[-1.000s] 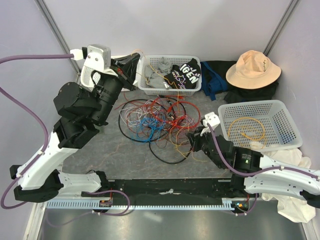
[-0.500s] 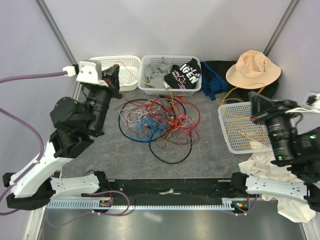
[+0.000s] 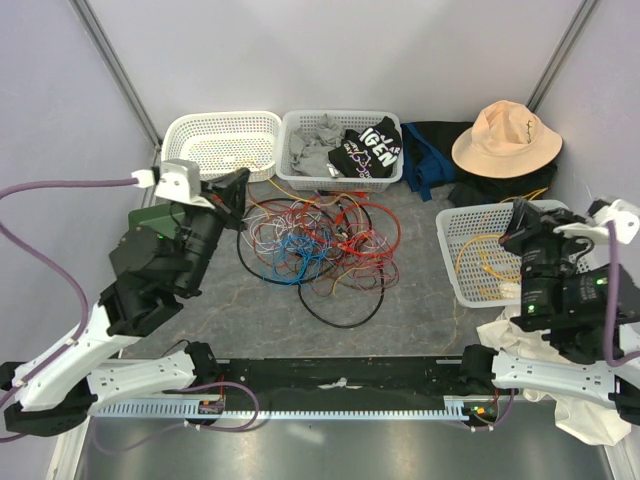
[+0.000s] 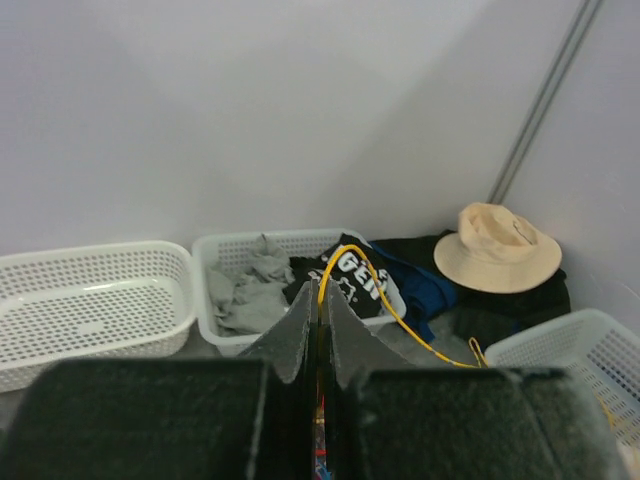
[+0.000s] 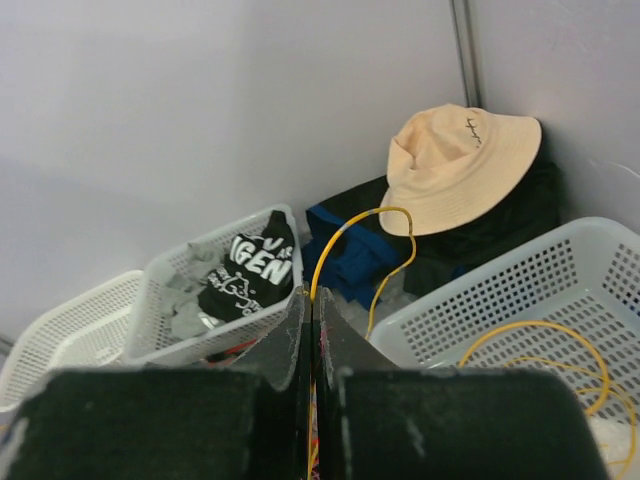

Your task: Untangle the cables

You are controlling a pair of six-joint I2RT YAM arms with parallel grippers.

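Pale walls enclose a grey table (image 3: 250, 300), where the tangle of cables (image 3: 315, 245), red, orange, blue, white and black, lies between the two arms, to the right of the left gripper (image 4: 320, 300) and well to the left of the right gripper (image 5: 311, 300). The left jaws are pressed together on a yellow cable (image 4: 345, 250), which rises from their tips and arcs away to the right. The right jaws are likewise pinched on a yellow strand (image 5: 385, 210) that loops up ahead of them and drops back down; whether both hold one and the same wire cannot be told. Ahead of the left jaws stand an empty white basket (image 3: 220, 118) and a clothes basket (image 3: 340, 117). Just below and ahead of the right jaws sits a third basket (image 3: 470, 210) holding a coiled yellow wire (image 3: 495, 255), with a tan hat (image 3: 505, 135) beyond it on dark clothing.
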